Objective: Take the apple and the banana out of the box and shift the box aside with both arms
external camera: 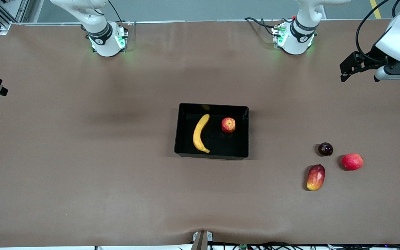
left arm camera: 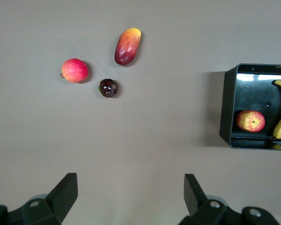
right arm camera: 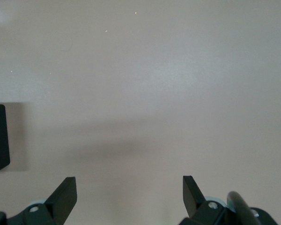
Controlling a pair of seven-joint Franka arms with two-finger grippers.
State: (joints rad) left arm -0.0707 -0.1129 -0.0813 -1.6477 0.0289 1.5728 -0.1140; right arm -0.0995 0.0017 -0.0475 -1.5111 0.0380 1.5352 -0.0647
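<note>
We see our left arm's black two-finger gripper (external camera: 346,71) raised over the left arm's end of the table, its fingers (left arm camera: 65,192) spread wide and empty. Our right arm's black gripper (right arm camera: 129,197) likewise hangs with fingers parted; in the front view it seems to sit mostly out of frame.

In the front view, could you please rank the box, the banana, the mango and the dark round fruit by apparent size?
1. Box
2. Banana
3. Mango
4. Dark round fruit
The gaps are plain; all rest at table level, so nearness hardly skews it.
</note>
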